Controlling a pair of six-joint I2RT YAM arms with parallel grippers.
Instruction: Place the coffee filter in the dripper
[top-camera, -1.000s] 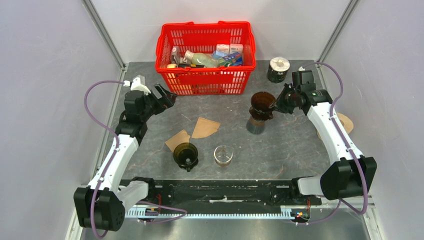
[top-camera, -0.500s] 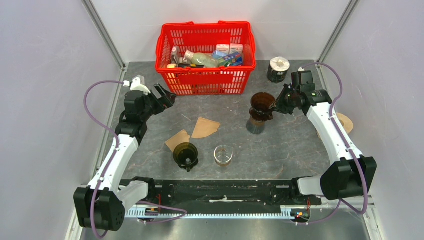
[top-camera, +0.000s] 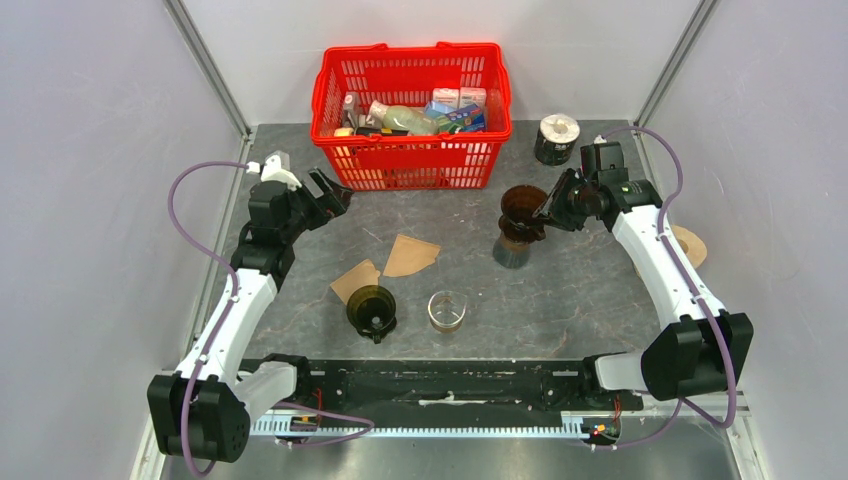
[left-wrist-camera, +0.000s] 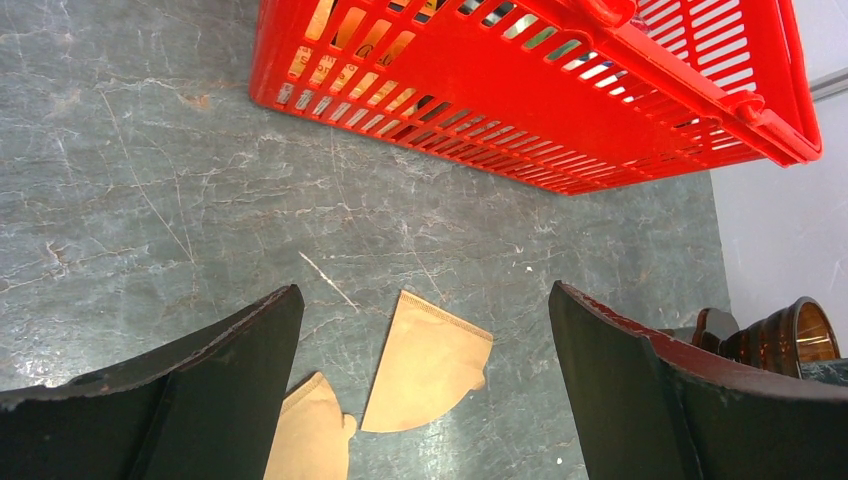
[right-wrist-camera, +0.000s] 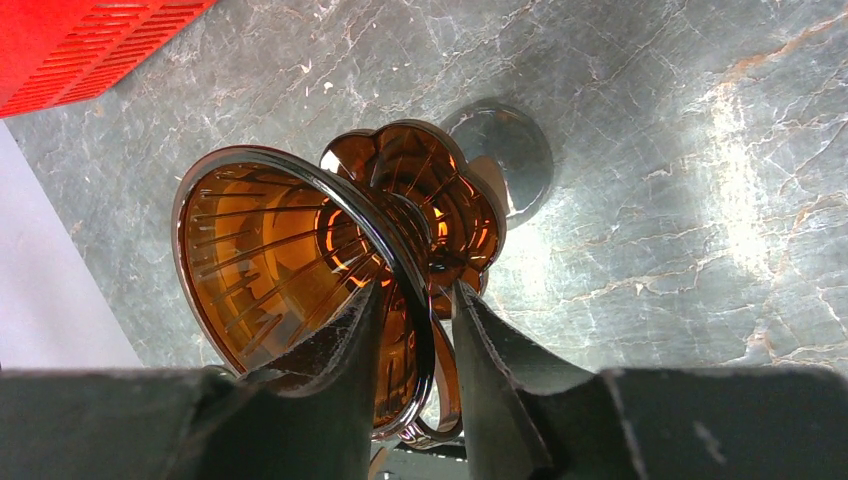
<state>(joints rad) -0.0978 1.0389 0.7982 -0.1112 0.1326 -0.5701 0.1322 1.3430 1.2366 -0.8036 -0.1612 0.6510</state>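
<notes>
An amber, ribbed dripper (top-camera: 522, 207) stands on a glass cup (top-camera: 512, 252), at about 2 o'clock from the middle of the worktop (top-camera: 580, 290). A tan, fan-shaped coffee filter (top-camera: 410, 255) lies flat near 9 o'clock. A second filter (top-camera: 356, 279) lies just beside it, at its 8 o'clock.

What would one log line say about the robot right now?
left hand: open, empty | right hand: straddling dripper rim | coffee filter: lying on table

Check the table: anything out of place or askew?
A filter lies loose mid-table. A second filter butts against the dark dripper. A round tan board sits at the right edge, half hidden by the right arm. The amber dripper holds no filter; the right fingers straddle its rim.
</notes>
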